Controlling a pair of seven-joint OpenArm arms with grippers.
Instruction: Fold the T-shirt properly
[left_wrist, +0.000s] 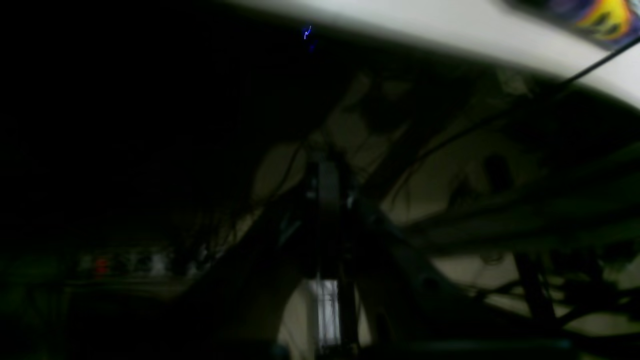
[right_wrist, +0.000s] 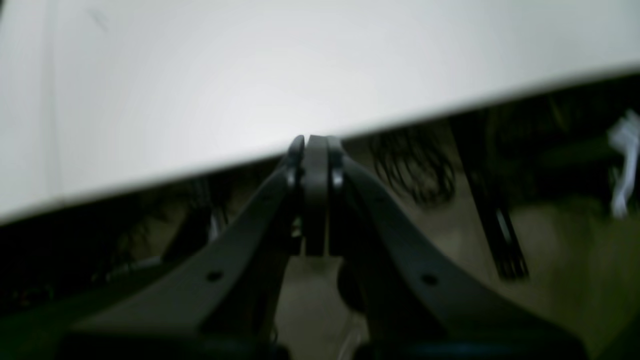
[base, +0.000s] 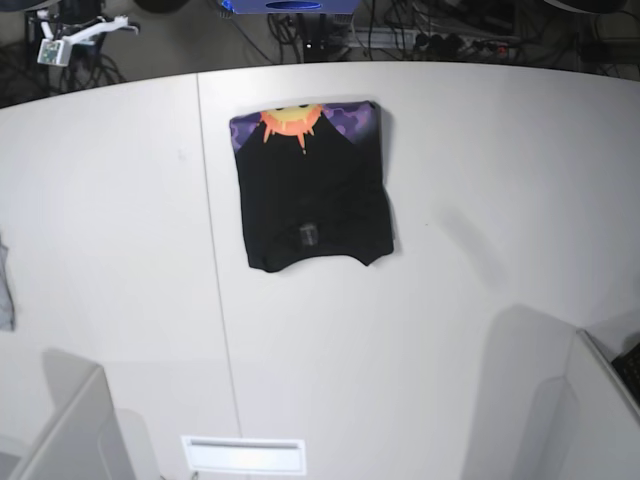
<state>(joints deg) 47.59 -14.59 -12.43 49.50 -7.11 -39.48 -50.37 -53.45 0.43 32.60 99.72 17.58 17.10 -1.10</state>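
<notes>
Base view shows part of the white desk, with the T-shirt folded into a black rectangle at its middle far side, orange sun and purple print along the far edge. Only the right wrist view shows the right end effector, fingers pressed together, empty, at the desk's edge. Left wrist view is dark; the left end effector is closed too.

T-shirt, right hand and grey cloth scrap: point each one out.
T-shirt (base: 315, 195): base view, on the plain black middle of the folded cloth.
Right hand (right_wrist: 316, 145): right wrist view, at the closed fingertips against the table edge.
Grey cloth scrap (base: 5, 290): base view, on the sliver at the picture's left edge.
</notes>
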